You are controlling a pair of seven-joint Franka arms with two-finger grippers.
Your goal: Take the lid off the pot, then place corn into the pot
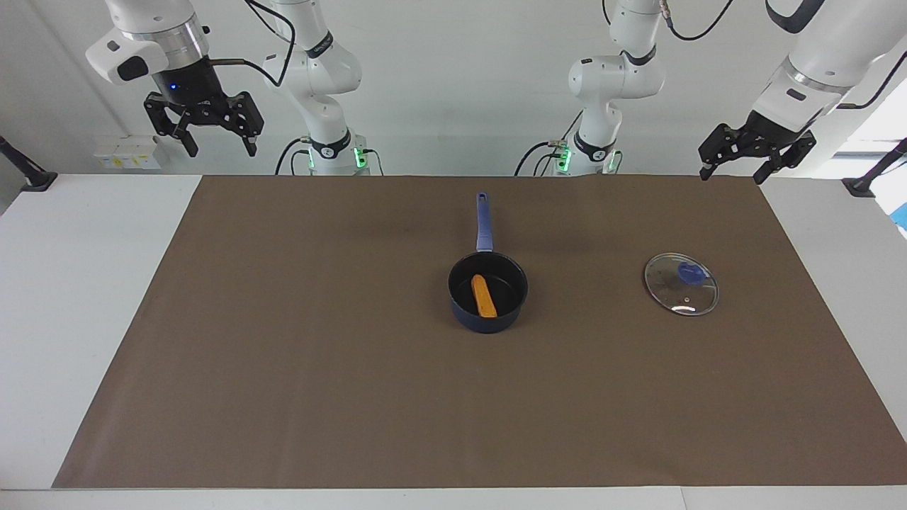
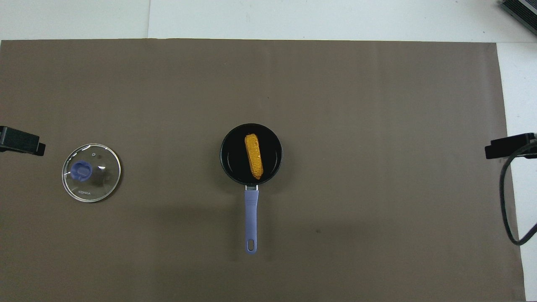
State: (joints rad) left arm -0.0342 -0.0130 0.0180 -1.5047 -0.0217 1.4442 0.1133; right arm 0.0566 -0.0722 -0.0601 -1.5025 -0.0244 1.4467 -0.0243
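With both arms raised over opposite sides of the table, the corn (image 1: 484, 296) lies inside the uncovered pot (image 1: 488, 291) at the middle of the brown mat (image 1: 283, 354), and by the look of things both steps of the task are done.

Nearest the robots is the pot's long blue handle (image 1: 483, 222), pointing to twelve o'clock in the facing view. It is the natural place to take hold, though a loaded saucepan gripped there would likely tip toward its bowl. The cob, lying slanted across the black inside, looks light, stiff and bumpy enough not to slip, and is best pinched across its middle.

At about three o'clock from the pot in that view, toward the left arm's end and well apart from it, the glass lid (image 1: 681, 284) lies flat on the mat. It looks fragile and smooth, so its blue knob (image 1: 686, 272) is the only sound grip.

The left gripper (image 1: 730, 171) hangs over the middle of that end's mat side, the right gripper (image 1: 220, 146) over the middle of the opposite side. Both have fingers spread wide and hold nothing.

From overhead only dark tips of the grippers show at the frame edges. Whether the cob touches the pot's wall cannot be told.
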